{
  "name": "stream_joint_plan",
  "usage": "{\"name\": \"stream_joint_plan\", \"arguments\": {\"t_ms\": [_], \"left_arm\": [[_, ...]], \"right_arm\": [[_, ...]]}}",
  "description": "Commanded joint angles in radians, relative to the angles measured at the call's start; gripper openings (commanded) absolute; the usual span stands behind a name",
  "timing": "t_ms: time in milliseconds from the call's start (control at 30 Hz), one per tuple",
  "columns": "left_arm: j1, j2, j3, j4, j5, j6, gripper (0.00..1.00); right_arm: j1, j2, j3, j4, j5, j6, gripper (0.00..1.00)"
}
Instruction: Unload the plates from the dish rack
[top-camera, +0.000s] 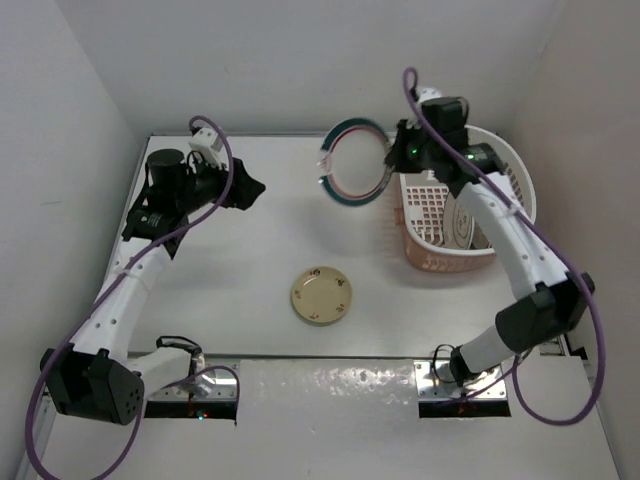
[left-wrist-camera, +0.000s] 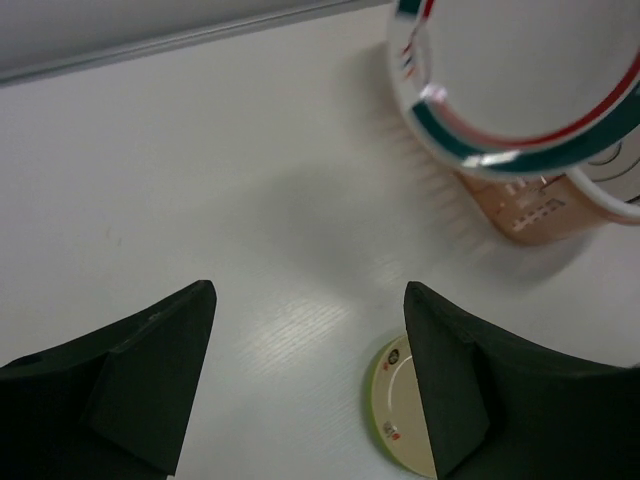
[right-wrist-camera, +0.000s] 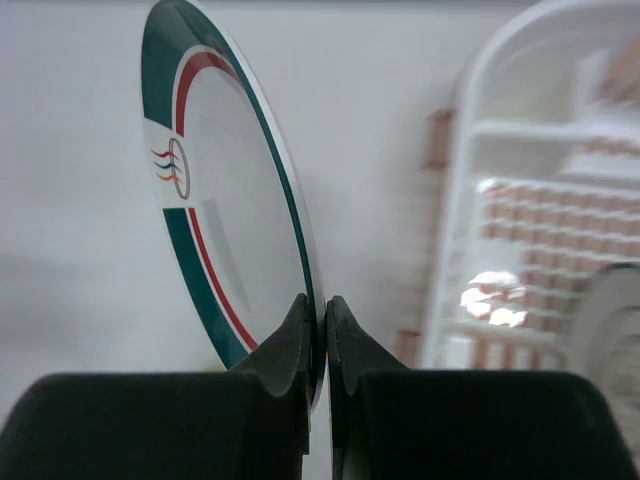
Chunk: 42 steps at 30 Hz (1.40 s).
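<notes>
Right claw (right-wrist-camera: 318, 330) pinches the teal-rimmed plate (top-camera: 352, 162) by its rim, plate on edge, held just left of the dish rack (top-camera: 515, 160) above the desk (top-camera: 250, 240). Left claw (left-wrist-camera: 308, 300) gapes wide, empty, facing it. A cream plate (top-camera: 321, 296) lies nearer; a white plate (top-camera: 462, 225) in the rack is half-hidden behind the arm.

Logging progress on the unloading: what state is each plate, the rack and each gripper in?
teal plate: held by right gripper, lifted beside rack
cream plate: flat on table
rack: holds a ringed plate
left gripper: open, empty
right gripper: shut on teal plate
</notes>
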<state>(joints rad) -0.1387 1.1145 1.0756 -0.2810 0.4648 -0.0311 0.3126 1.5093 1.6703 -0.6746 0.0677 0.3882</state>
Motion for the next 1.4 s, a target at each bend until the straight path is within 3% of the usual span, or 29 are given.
{"name": "stream_joint_plan", "arguments": {"t_ms": [0, 233, 400, 733, 933, 1133, 1333, 1367], "left_arm": [[-0.006, 0.021, 0.026, 0.009, 0.023, -0.159, 0.68], [0.073, 0.142, -0.012, -0.021, 0.103, -0.329, 0.69], [0.106, 0.183, -0.057, 0.009, 0.103, -0.326, 0.6], [0.106, 0.197, -0.146, 0.15, 0.167, -0.414, 0.58], [0.106, 0.194, -0.172, 0.206, 0.187, -0.475, 0.42], [0.106, 0.192, -0.166, 0.178, 0.184, -0.477, 0.02], [0.131, 0.177, -0.148, 0.079, 0.161, -0.4, 0.0], [0.137, 0.176, -0.143, 0.059, 0.152, -0.382, 0.0]], "right_arm": [[0.071, 0.06, -0.113, 0.213, -0.346, 0.15, 0.0], [0.121, 0.146, -0.259, 0.426, -0.512, 0.264, 0.0], [0.121, 0.173, -0.307, 0.5, -0.571, 0.274, 0.0], [0.121, 0.209, -0.368, 0.629, -0.652, 0.363, 0.0], [0.123, 0.216, -0.4, 0.704, -0.683, 0.413, 0.0], [0.131, 0.23, -0.409, 0.716, -0.69, 0.417, 0.0], [0.131, 0.235, -0.414, 0.678, -0.692, 0.396, 0.0], [0.132, 0.236, -0.399, 0.647, -0.689, 0.364, 0.09]]}}
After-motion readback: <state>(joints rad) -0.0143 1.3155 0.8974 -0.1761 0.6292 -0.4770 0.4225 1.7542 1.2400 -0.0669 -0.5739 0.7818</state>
